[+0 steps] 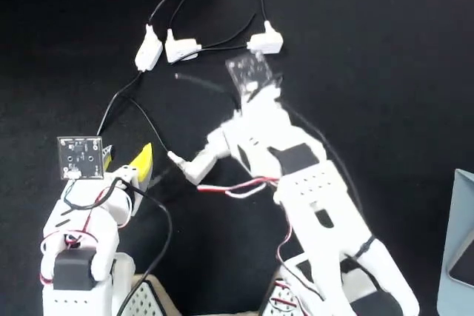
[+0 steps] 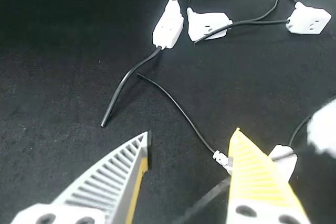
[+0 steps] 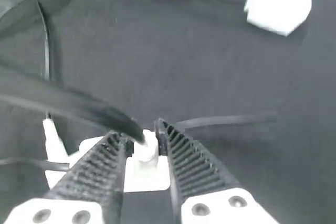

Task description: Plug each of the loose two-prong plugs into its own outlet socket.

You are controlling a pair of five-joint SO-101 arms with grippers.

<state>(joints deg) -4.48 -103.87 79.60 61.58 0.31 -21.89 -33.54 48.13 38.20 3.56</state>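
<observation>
Sockets and plug are white, cords and table black, left gripper ribbed yellow-grey.

A white plastic left robot arm sits at the lower left of the high view. Its left tool is spread wide, one grey ribbed finger and one yellow ribbed finger. A white plastic right robot arm stretches from lower right to centre, bent at the wrist. Its black-ribbed right tool is clamped on a small white plug.
</observation>
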